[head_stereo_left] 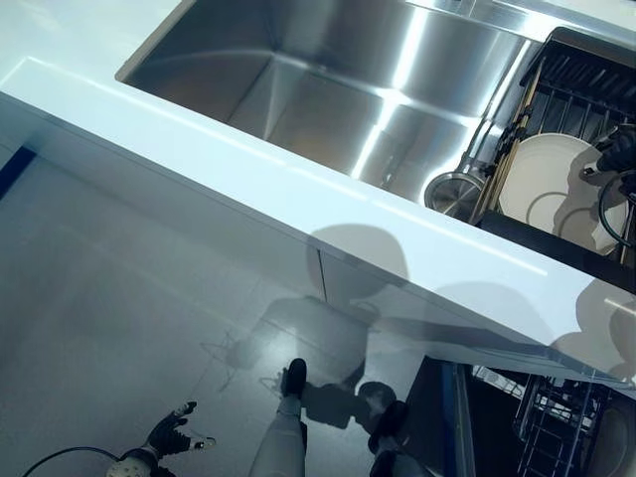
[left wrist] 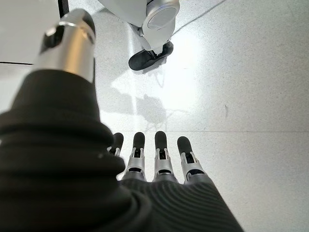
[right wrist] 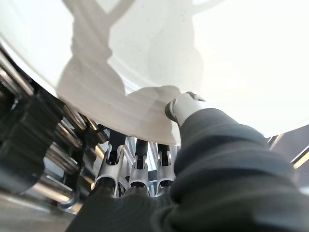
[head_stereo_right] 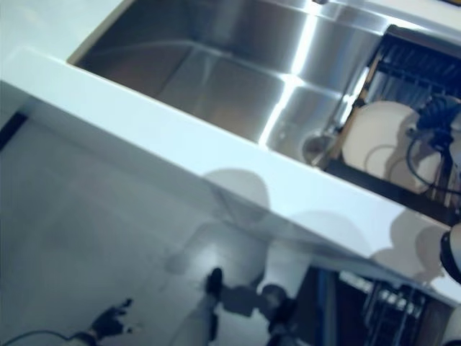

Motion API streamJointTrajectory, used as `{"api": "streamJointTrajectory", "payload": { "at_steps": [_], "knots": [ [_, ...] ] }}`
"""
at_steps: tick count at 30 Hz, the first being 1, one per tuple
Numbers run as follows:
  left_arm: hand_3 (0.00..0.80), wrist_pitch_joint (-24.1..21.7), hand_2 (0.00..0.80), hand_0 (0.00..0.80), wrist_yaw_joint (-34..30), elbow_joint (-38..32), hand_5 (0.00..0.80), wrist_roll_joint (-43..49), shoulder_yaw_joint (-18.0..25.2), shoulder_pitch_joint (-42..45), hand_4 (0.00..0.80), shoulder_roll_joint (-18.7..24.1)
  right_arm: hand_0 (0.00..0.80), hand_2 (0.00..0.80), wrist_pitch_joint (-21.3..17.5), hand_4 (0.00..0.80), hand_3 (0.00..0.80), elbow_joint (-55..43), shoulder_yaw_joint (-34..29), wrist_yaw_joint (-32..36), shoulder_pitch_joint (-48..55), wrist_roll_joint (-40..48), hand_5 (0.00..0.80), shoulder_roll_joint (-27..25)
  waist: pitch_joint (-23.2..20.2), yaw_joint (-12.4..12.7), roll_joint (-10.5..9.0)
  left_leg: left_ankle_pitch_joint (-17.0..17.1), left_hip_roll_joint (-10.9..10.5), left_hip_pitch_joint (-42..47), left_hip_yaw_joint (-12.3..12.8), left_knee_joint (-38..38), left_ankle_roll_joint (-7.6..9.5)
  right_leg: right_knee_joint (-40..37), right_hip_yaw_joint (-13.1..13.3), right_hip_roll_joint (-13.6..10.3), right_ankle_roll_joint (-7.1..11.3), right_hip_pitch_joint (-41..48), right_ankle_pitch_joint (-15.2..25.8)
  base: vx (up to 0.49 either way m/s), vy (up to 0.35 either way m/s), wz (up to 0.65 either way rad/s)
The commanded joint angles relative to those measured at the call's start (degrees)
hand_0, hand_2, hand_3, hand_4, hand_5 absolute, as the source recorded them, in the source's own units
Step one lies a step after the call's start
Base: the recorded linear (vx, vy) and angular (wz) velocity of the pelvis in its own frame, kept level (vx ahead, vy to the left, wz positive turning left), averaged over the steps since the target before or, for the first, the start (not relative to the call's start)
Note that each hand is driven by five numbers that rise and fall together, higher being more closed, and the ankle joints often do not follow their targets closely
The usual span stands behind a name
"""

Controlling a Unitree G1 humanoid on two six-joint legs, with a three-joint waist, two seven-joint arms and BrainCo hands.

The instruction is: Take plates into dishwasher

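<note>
The left hand is seen low at about 7 o'clock over the grey floor, its fingers straight and nothing held; the white counter edge is crossed diagonally through the middle, with the steel sink beyond it toward 12 o'clock; at 3 o'clock a white plate is stood in the dark rack, beside the sink; the right hand is laid on the plate's rim, thumb on its face and fingers behind it, gripping it.
</note>
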Motion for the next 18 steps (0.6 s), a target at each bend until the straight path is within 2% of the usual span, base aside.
{"api": "streamJointTrajectory", "payload": {
  "at_steps": [1, 10, 18],
  "knots": [
    [0.0, 0.1, 0.0, 0.0, 0.5, -1.8, 0.0, -1.2, -3.1, 2.3, 0.0, 2.4, 0.8, 0.8, -1.8, 0.8, 0.8, -2.1, 3.6, 4.3, 1.0, 2.5, 0.8, 0.6, 2.2, 0.5, 0.57, 3.0, 1.9, -2.3, 0.1, -1.6, -0.67, 6.0, -1.0, -3.8, 2.55, -3.5, -0.5, 0.0, 0.0, 0.0],
    [0.0, -0.4, 0.0, 0.0, 0.3, -0.7, 0.0, -0.8, -2.6, 2.9, 0.0, 2.2, 0.8, 0.8, -2.0, 0.8, 0.8, -2.7, 2.8, 3.6, 1.6, 5.2, 0.8, -0.3, 1.4, 0.5, -0.71, 2.4, 1.5, -0.3, -0.3, -2.1, -0.49, 4.0, -0.5, -2.9, 2.71, -1.1, 0.0, 0.0, 0.0, 0.0],
    [0.0, -1.1, 0.0, 0.0, 0.4, 0.6, 0.0, 0.1, -2.3, 3.5, 0.0, 2.1, 0.8, 0.8, -4.3, 0.8, 0.8, -2.5, 1.4, 3.4, 2.6, 8.5, 0.8, -2.1, -0.3, 0.6, -2.58, 1.3, 1.0, 2.6, -0.1, -3.0, -0.12, 1.4, -0.3, -2.4, 3.18, 2.6, 0.5, -0.008, 0.013, -0.1]
  ]
}}
